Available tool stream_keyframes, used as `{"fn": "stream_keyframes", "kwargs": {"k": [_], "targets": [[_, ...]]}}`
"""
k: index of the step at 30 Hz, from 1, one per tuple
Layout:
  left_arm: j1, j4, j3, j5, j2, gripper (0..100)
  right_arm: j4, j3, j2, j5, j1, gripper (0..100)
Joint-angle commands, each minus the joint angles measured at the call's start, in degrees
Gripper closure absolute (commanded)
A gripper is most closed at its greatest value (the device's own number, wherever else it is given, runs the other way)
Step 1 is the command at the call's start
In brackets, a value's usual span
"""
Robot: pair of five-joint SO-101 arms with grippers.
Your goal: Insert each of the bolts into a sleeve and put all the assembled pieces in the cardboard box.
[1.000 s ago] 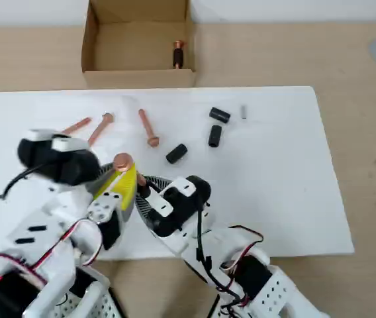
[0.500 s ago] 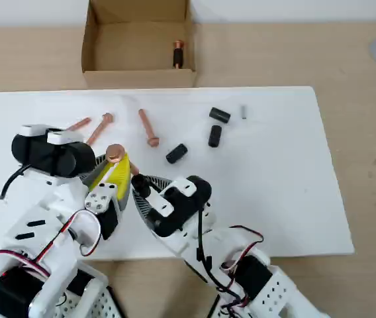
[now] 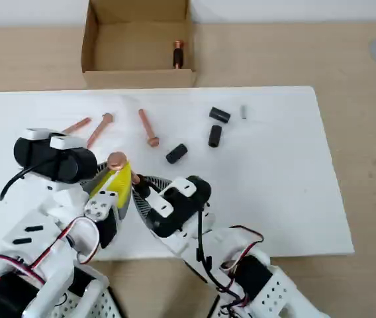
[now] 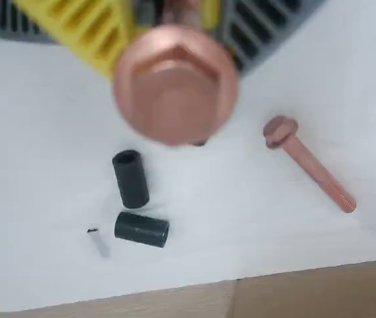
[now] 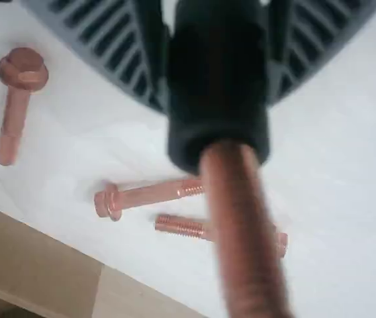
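While the left gripper (image 3: 120,175) is clamped on a copper bolt (image 4: 175,83) just below its flanged hex head, the right gripper (image 3: 143,189) has its jaws closed around a black sleeve (image 5: 218,86), and the bolt's threaded shank runs into the sleeve's open end. The two grippers meet above the white mat (image 3: 287,199), straight out from the front wall of the cardboard box (image 3: 92,40) and well apart from it.

The box sits on the wooden table (image 3: 347,59), with its front wall just beside the mat's edge. Inside the box, one assembled piece (image 3: 178,54) lies along a side wall, near the front corner.

A lone bolt (image 3: 149,127) lies flat on the mat nearer the box than the grippers are, out from the middle of the front wall. A pair of bolts (image 3: 100,128) lies close together on the mat, out from the box corner farthest from the assembled piece.

Three loose sleeves (image 3: 214,136) lie on their sides on the mat, past the box corner nearest the assembled piece. A small grey pin (image 3: 243,111) lies a little farther from the box on that side.
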Motion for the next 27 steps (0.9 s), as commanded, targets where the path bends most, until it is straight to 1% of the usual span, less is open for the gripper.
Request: {"fn": "stream_keyframes", "kwargs": {"k": [1, 11, 17, 22, 24, 27], "targets": [[0.70, 0.62, -3.34, -0.26, 0.22, 99, -1.32, -0.22, -10.59, -0.44, -0.22, 98.9], [0.79, 0.44, -3.16, 0.97, 0.31, 99, -1.41, -0.22, -10.59, -0.44, -0.22, 98.9], [4.66, 0.35, 1.14, 1.93, -0.04, 99, -1.41, -0.22, -10.59, -0.44, -0.22, 98.9], [4.48, 0.53, 2.02, 1.67, -0.04, 99, -1.49, -0.22, -10.59, -0.44, -0.22, 98.9], [3.16, 0.62, 2.02, 1.58, -0.04, 99, -1.49, -0.22, -10.59, -0.44, -0.22, 98.9], [0.97, 1.32, 1.93, -1.23, -0.04, 99, -1.58, -0.22, -10.59, -0.44, -0.22, 98.9]]}}
